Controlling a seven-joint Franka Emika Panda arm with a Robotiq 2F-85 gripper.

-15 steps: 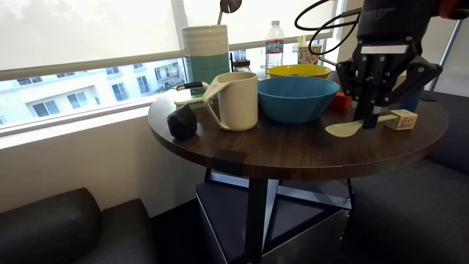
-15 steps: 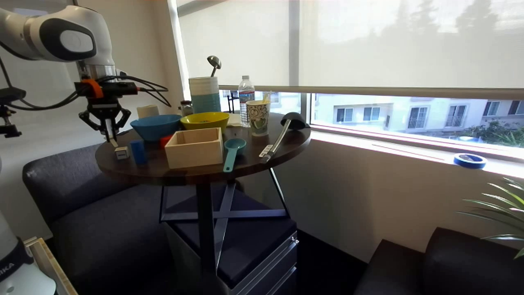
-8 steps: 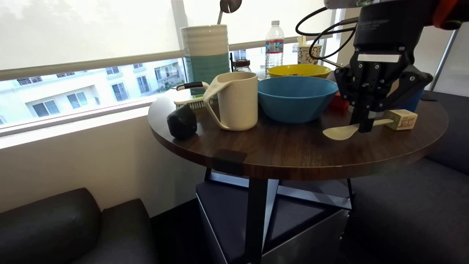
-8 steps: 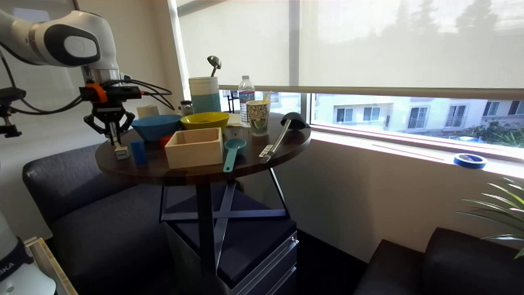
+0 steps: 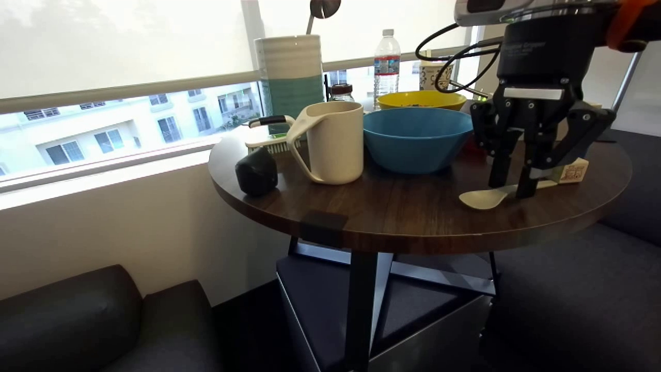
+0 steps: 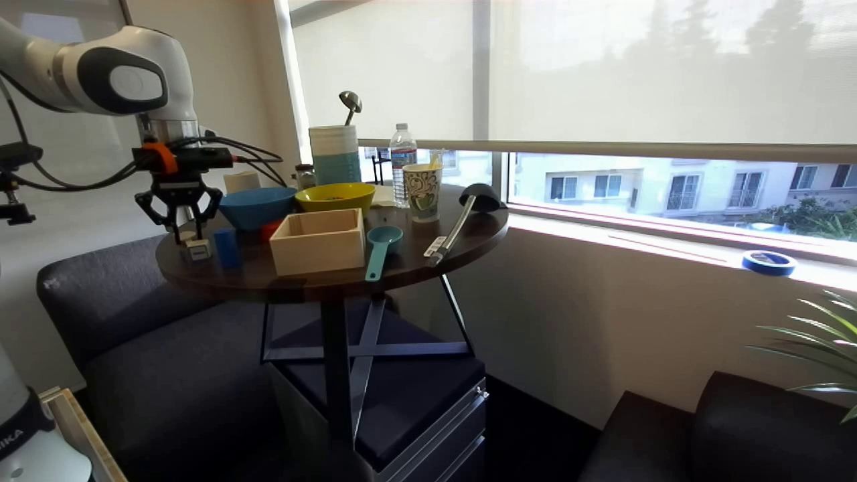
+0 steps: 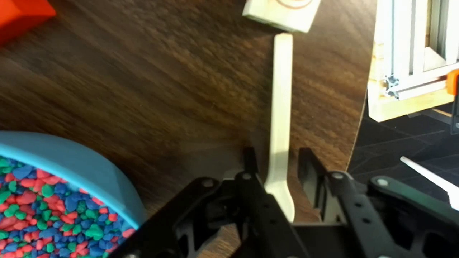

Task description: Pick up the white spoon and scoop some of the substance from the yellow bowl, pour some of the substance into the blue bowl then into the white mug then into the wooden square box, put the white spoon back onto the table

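Observation:
The white spoon (image 5: pixel 481 199) lies on the brown table (image 5: pixel 403 212), its handle end close to the small wooden cube. My gripper (image 5: pixel 512 190) is low over it. In the wrist view the gripper (image 7: pixel 277 154) is open, one finger each side of the spoon's handle (image 7: pixel 281 107), with gaps between. The blue bowl (image 5: pixel 418 147) holds red, green and blue pebbles. The yellow bowl (image 6: pixel 335 199) stands behind it, with some bits inside. The white mug (image 5: pixel 338 147) stands beside the blue bowl. The wooden square box (image 6: pixel 318 251) shows in an exterior view; its inside floor is hidden.
A wooden cube (image 7: pixel 283 12) and a blue block (image 6: pixel 226 248) stand near the gripper. A red block (image 7: pixel 23 18) is by the blue bowl. A teal scoop (image 6: pixel 381 249), ladle (image 6: pixel 462 221), paper cup (image 6: pixel 422 193), bottle (image 5: pixel 387 70) and black object (image 5: pixel 256 173) are also on the table.
The gripper has moved down with the white spoon between its fingers, then opened. The spoon now lies on the table. The bowls, mug and box have not moved.

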